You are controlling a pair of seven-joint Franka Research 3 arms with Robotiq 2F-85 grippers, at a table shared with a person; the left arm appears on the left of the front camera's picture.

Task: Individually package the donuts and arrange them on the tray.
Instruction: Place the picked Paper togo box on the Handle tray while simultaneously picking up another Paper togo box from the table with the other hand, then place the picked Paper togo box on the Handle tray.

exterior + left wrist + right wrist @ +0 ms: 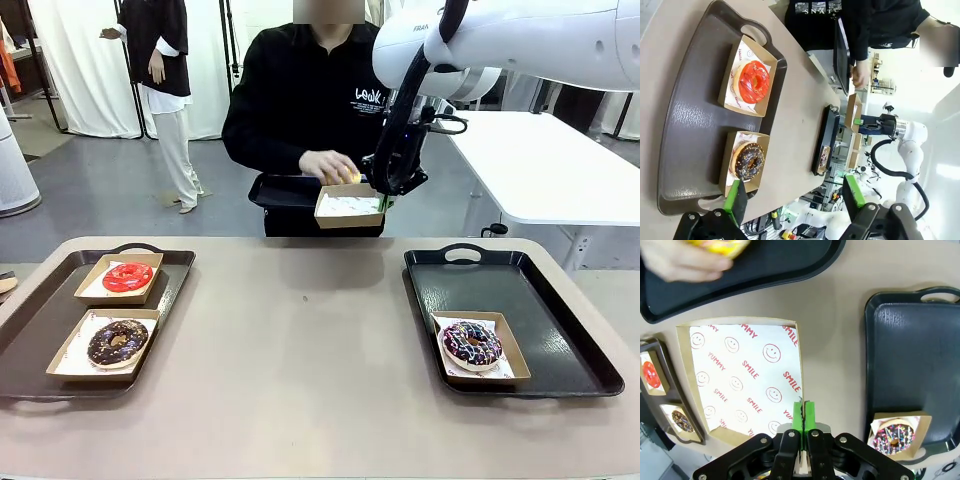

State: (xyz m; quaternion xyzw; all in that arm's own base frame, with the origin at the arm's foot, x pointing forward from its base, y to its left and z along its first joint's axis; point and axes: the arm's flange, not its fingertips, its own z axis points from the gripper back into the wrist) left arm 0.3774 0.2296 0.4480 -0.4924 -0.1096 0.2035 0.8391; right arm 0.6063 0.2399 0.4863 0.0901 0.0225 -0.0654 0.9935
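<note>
Three donuts sit boxed on the tan desk [300,370], each in a shallow brown cardboard box lined with white printed paper. Nearest on the robot's left, the chocolate-glazed donut [117,342] lies in its box on a dark, pebble-textured plastic tray [30,330]; just behind it on the same tray is the glossy red donut [128,277] in a second box. On the robot's right, a matching black tray [540,300] with loop handles carries the sprinkled donut [471,343], dark with pink, white and coloured flecks, boxed at the tray's near end.

In its wrist view the left claw [795,200] hangs above the near end of the left tray, its green-padded fingers spread wide apart with nothing between them.

Farther off, the right arm reaches down from above at the far edge of the desk. The right claw [803,412] is clenched, its green pads pinched on the rim of an open cardboard box [740,380], holding it raised; the liner is printed with red smileys and the words "YUMMY" and "SMILE".

Beyond it, the person's hand [328,166] is curled around the yellow donut [349,176], just above the box and over a third black tray [285,190] held at the far side.
</note>
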